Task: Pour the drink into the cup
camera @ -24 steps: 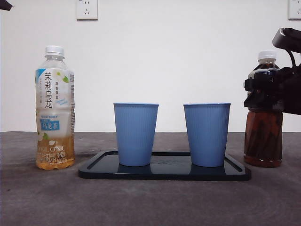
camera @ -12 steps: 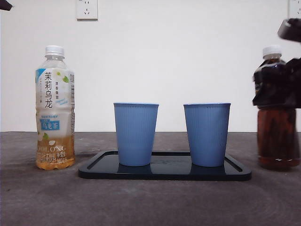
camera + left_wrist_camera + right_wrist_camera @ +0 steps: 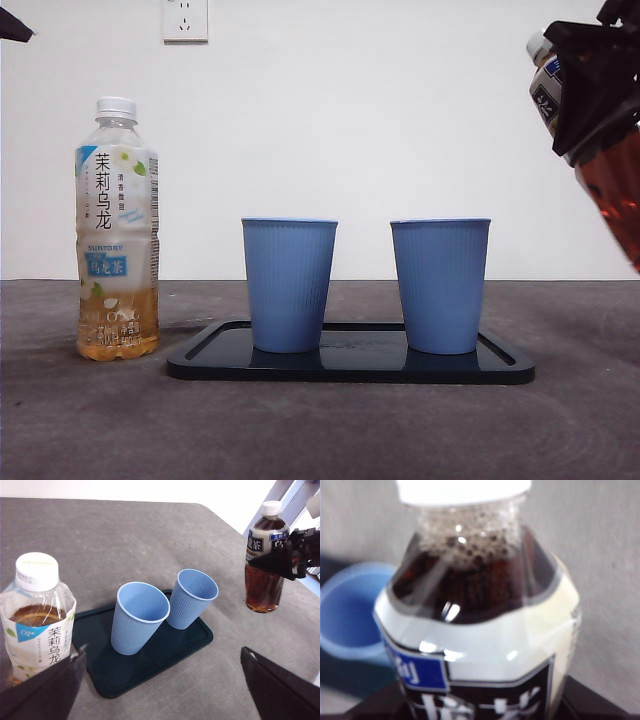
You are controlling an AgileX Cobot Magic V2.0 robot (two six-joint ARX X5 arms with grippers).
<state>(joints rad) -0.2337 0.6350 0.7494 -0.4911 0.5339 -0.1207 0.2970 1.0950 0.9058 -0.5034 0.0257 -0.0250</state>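
Risk first, in the front view: the right gripper (image 3: 595, 85), closed on the dark tea bottle (image 3: 610, 170), holds it tilted above the table, not yet over the cups (image 3: 440, 285). Left wrist view: its white cap (image 3: 271, 508) is on, so nothing pours; the left gripper (image 3: 160, 690) waits wide open. Right wrist view: foam under the cap.

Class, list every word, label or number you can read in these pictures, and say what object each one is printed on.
"茉莉乌龙": label of the light tea bottle.
"SUNTORY": small, same label.
"OOLONG": faint, low on the same bottle.
Blue patch on that label: too small to read.
Cap print on that bottle, in the left wrist view: too blurred.
Dark tea bottle held by the right gripper: label characters too blurred to read.
Cups, tray: no text.
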